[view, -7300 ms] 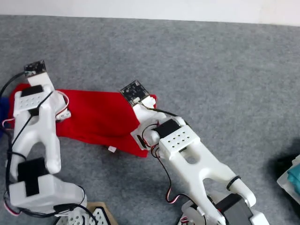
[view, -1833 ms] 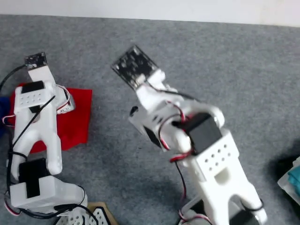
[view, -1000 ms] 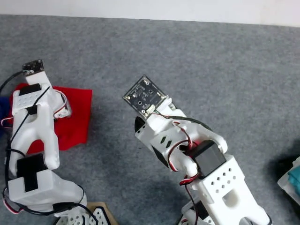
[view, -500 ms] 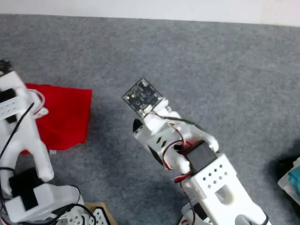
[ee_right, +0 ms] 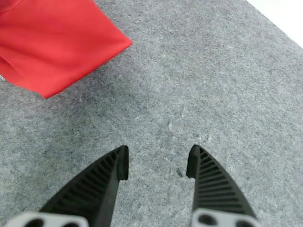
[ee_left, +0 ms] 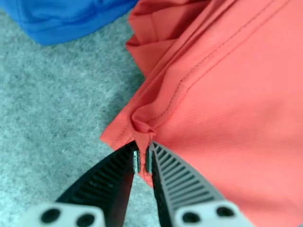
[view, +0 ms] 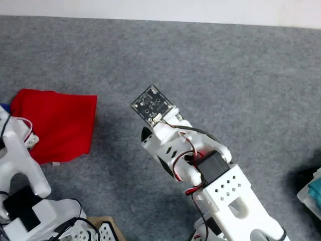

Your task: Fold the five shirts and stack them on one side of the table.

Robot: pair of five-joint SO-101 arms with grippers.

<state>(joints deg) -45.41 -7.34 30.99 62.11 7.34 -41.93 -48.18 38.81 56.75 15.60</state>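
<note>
A: Now, the entry for the red shirt (view: 55, 125): it lies folded to a compact rectangle at the left side of the grey worktop (view: 241, 80). The blue shirt (ee_left: 61, 19) is just beside its left edge; I cannot tell whether they overlap.

B: Left gripper (ee_left: 142, 160)?

A: Clamped on a puckered bit of red hem at one corner, with the cloth pinched thin between the tips. The right gripper (ee_right: 157, 158) has its fingers spread apart and holds nothing. It hangs over bare worktop, apart from the red shirt's nearest corner.

B: My reading of the step: move the folded red shirt onto the blue one to build the stack.

A: Agreed, as a judgement only. Notes for doing it well:
- The grip is on a single corner, so a high lift would probably let the layers fall open. Drag low, with the cloth skimming the worktop.
- Pull along the fold line, not across it.
- Go slowly, since the pile of the worktop surface may catch the lower layer.
- Let go only when the red edges sit square over the blue.

B: Risk?

A: The pinch may hold the top layer alone. If the shirt fans out, refold it before stacking.
</note>
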